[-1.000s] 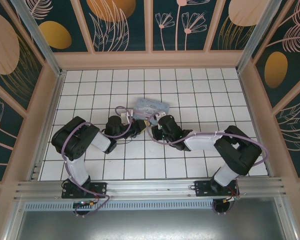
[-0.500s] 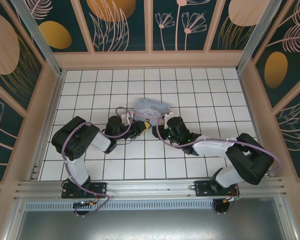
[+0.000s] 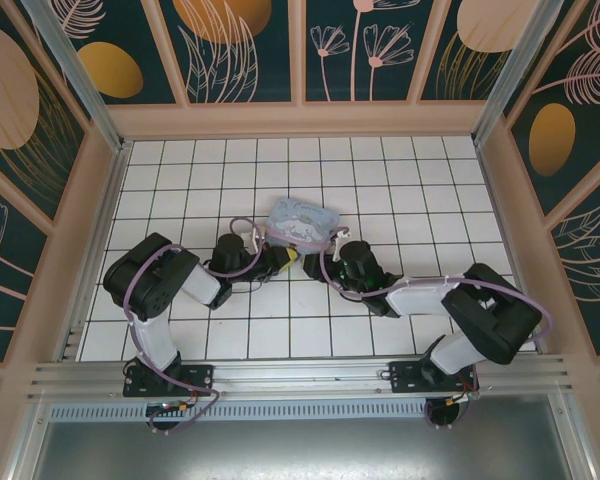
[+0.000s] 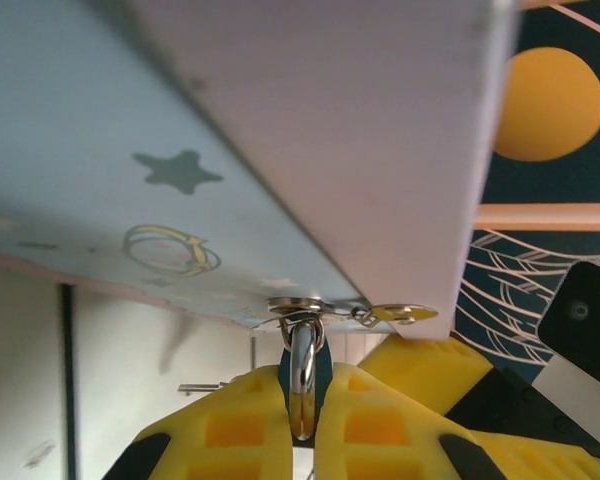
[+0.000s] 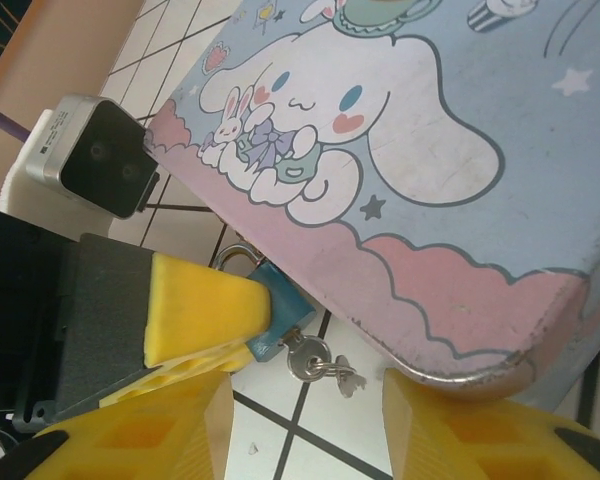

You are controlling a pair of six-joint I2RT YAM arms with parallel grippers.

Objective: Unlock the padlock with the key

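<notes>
Teal padlock (image 5: 288, 300) sits clamped in L pincer (image 4: 302, 400), with key (image 5: 312, 356) at its base, pointing twd R pincer (image 5: 305, 400). R pincer's jaws are apart, key just ahead betw. them, so R arm's nearer.

1. The left gripper's (image 4: 302, 412) yellow fingers (image 4: 235, 425) pinch the padlock (image 4: 302, 368), its silvery shackle upright between them.
2. Beyond the shackle's top is the key's head (image 4: 298, 306), near the pale blue tin's (image 4: 130, 110) edge.

Top view overhead, distant; wrist views close, opposite sides, sharing tin (image 5: 460, 150), padlock (image 5: 281, 306).
</notes>
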